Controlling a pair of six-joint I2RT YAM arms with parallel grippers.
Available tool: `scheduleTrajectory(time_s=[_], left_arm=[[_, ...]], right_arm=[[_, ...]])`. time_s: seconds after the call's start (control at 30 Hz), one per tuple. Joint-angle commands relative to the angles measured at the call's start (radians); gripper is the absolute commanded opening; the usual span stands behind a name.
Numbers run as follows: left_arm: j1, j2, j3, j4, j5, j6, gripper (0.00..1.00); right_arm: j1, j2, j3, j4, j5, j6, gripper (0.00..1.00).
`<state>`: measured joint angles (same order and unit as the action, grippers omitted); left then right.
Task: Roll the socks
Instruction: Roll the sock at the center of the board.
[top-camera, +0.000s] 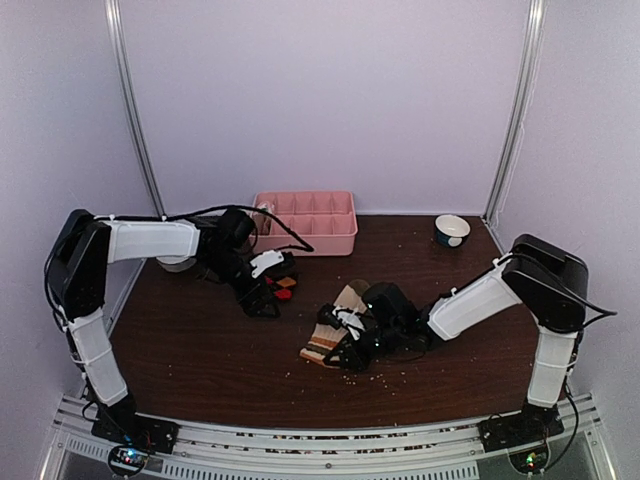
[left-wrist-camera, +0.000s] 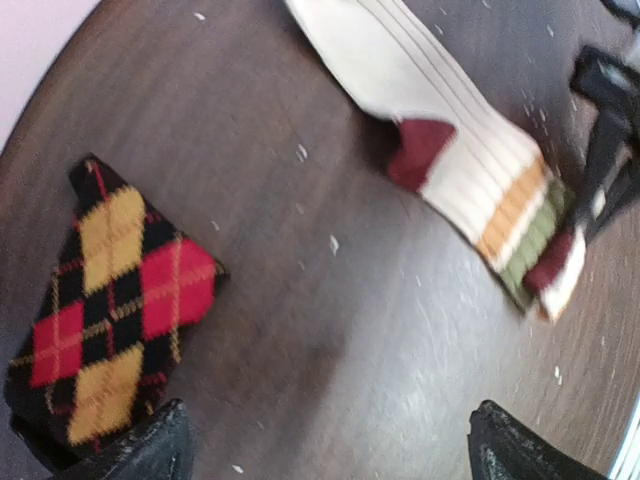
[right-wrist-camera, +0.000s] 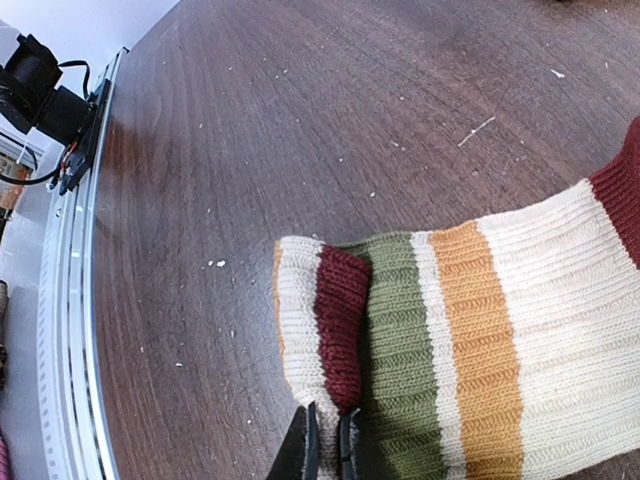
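A cream sock (right-wrist-camera: 500, 300) with maroon, green and orange stripes lies flat on the dark table, its striped end folded back on itself. My right gripper (right-wrist-camera: 330, 448) is shut on the edge of that fold. From above, the same sock (top-camera: 328, 335) lies mid-table with the right gripper (top-camera: 346, 352) at its near end. A black argyle sock (left-wrist-camera: 110, 310) with red and yellow diamonds lies left of my left gripper (left-wrist-camera: 330, 450). That gripper is wide open over bare wood, nothing between its fingertips (left-wrist-camera: 150, 445). In the top view the argyle sock (top-camera: 283, 291) sits beside the left gripper (top-camera: 262, 300).
A pink compartment tray (top-camera: 305, 222) stands at the back centre and a small bowl (top-camera: 452, 230) at the back right. A white round object (top-camera: 176, 264) sits under the left arm. Crumbs dot the wood. The table's metal front rail (right-wrist-camera: 75, 250) runs close by.
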<state>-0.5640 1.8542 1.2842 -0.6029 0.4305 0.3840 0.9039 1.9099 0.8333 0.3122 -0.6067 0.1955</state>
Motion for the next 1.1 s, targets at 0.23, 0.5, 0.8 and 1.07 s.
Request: scheduleTrajectory(time_s=[0.23, 0.5, 0.8, 1.07], left_arm=[[-0.284, -0.047, -0.1, 0.052, 0.115, 0.325, 0.73], [-0.307, 0.077, -0.046, 0.093, 0.062, 0.341, 0.52], [-0.307, 0.075, -0.043, 0.148, 0.035, 0.311, 0.44], [-0.31, 0.092, -0.014, 0.111, 0.035, 0.335, 0.47]], right_arm=[[-0.054, 0.111, -0.083, -0.224, 0.064, 0.053, 0.0], [-0.056, 0.116, -0.089, -0.209, 0.041, 0.052, 0.0], [-0.06, 0.12, -0.093, -0.203, 0.021, 0.047, 0.0], [-0.065, 0.123, -0.089, -0.201, 0.006, 0.044, 0.0]])
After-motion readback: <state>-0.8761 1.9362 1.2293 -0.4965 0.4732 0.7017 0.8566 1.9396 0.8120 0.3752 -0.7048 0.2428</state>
